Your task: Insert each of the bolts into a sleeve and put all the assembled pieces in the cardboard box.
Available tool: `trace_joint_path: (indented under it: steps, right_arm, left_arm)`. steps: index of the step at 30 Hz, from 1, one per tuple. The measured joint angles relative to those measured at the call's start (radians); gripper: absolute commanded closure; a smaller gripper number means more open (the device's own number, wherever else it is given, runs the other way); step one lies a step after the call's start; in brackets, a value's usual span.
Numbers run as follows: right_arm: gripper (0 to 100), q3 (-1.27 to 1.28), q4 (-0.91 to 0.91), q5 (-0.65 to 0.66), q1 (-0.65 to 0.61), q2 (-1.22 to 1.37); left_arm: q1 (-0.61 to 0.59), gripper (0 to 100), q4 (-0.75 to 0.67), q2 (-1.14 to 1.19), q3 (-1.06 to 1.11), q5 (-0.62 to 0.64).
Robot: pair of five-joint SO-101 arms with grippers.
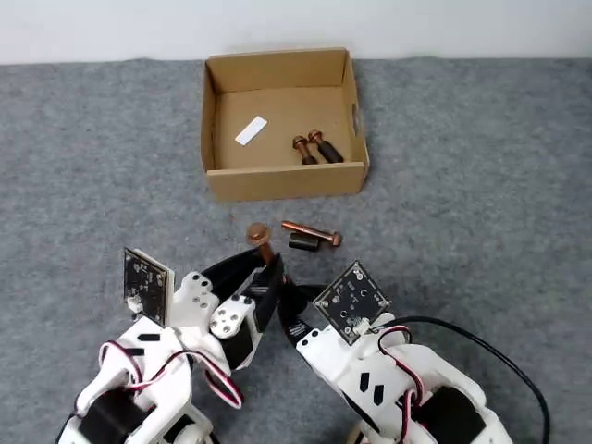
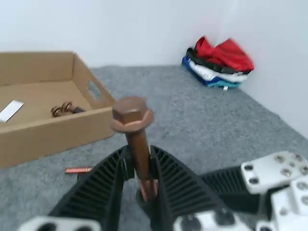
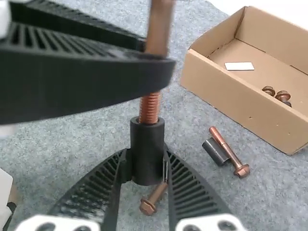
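- The left gripper [image 2: 139, 155] was clenched on the shank of a copper bolt [image 2: 133, 117]. The hexagonal head stood above its fingers and the threaded end pointed down out of them.
- The right gripper [image 3: 146, 161] was clamped round a black sleeve [image 3: 147, 144]. It held the sleeve upright directly beneath the left gripper, so the two sat one just over the other.
- In the right wrist view, the bolt's threaded tip met the sleeve's top opening and looked barely started into the bore. Bare thread showed between the sleeve and the left fingers [image 3: 72, 72].
- The step in hand, as I judged it, was the insertion of this bolt into this sleeve, begun but not seated.
- The next move called for pressing the bolt straight down along the sleeve's axis while the right gripper kept its hold. Any tilt could have caught the thread on the rim.
- The left fingers sat close above the sleeve, so they would likely have needed to let go or shift higher before the head could reach it.
- Just beyond both grippers, a loose bolt [image 1: 310, 230] lay beside a loose sleeve [image 1: 303, 243] on the carpet [image 1: 481, 185]. Another bolt [image 3: 151, 201] lay on the carpet under the right gripper.
- The cardboard box [image 1: 277, 180] stood farther out, past those pieces, with two assembled pieces [image 1: 316, 148] inside.
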Motion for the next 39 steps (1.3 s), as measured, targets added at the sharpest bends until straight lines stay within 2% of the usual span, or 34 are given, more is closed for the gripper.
trace_joint_path:
  steps: [6, 12, 19, 32, 39]
  right_arm:
    - [99.1, -0.002, -0.025, 0.000, -0.002, 0.000]
    - [99.1, 0.002, -0.029, 0.002, -0.003, 0.000]
    - [99.1, 0.002, -0.029, 0.002, -0.002, 0.002]
    - [99.1, 0.002, -0.032, 0.002, 0.000, 0.000]
    - [99.1, -0.003, -0.038, 0.002, -0.002, -0.003]
  left_arm:
    - [0.018, 99, 0.117, 0.000, -0.017, 0.000]
    - [0.086, 99, 0.152, -0.002, -0.029, -0.006]
    - [0.094, 81, 0.187, -0.002, -0.029, -0.006]
    - [0.078, 80, 0.210, -0.003, -0.021, -0.014]
    - [0.075, 80, 0.236, 0.000, -0.097, -0.014]
